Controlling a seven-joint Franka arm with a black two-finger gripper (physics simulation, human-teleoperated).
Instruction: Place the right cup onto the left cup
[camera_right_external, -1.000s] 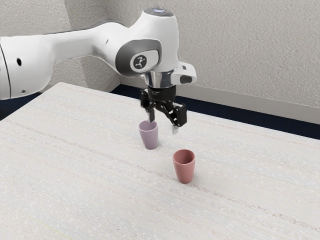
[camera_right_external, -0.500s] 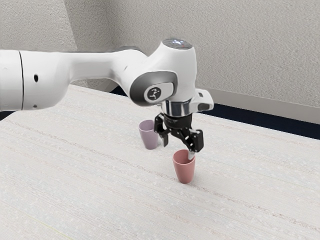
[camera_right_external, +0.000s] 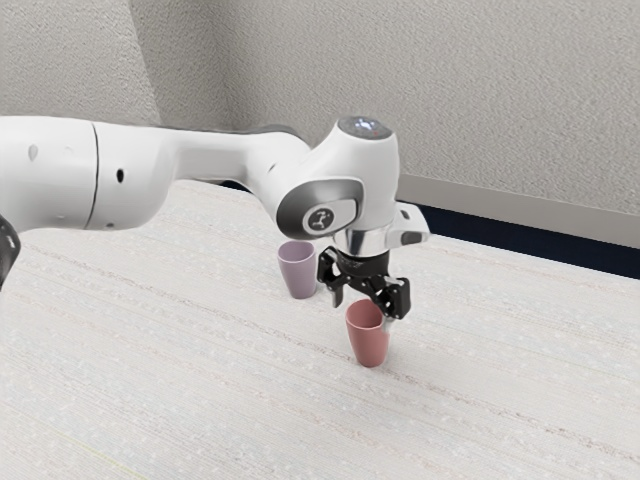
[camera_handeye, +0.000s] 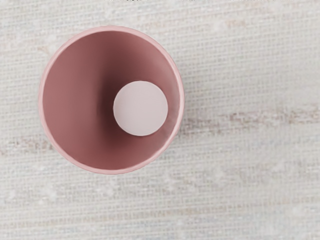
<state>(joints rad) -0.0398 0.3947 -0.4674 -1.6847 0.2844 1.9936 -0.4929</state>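
Off-white, streaked w/ faint reddish-brown lines, a tabletop (camera_right_external: 150, 380) is spreading across most of the ext. view, its grain running on a slant toward the lower R. In the wrist view's close-up, the same surface is showing a woven-looking texture w/ a darker, mottled streak passing beneath the red cup (camera_right_external: 370, 345).

In the bkgd., a rough gray wall (camera_right_external: 500, 100) is rising over the scene, its planes meeting toward the ext. view's L. A paler baseboard (camera_right_external: 520, 208) is lining its foot, & a strip of v. dark blue floor (camera_right_external: 520, 238) is showing b/w that & the table's far edge.

A white robot arm (camera_right_external: 140, 170) is reaching in from the ext. view's L, w/ its black gripper (camera_right_external: 363, 312) hanging low over the red cup. The claw is standing wide open & holding nothing, its fingers (camera_right_external: 398, 298) spreading well apart; one is pointing down at the cup's rim, tho whether it is touching can't be told.

The red cup, on the ext. view's R, is standing upright on the table, mouth up; from above, the wrist view is showing its round rim, smooth inner wall & a pale disc at the bottom. The purple cup (camera_right_external: 298, 272) is also standing upright on the tabletop, farther back toward the ext. view's L, the two cups sitting apart.
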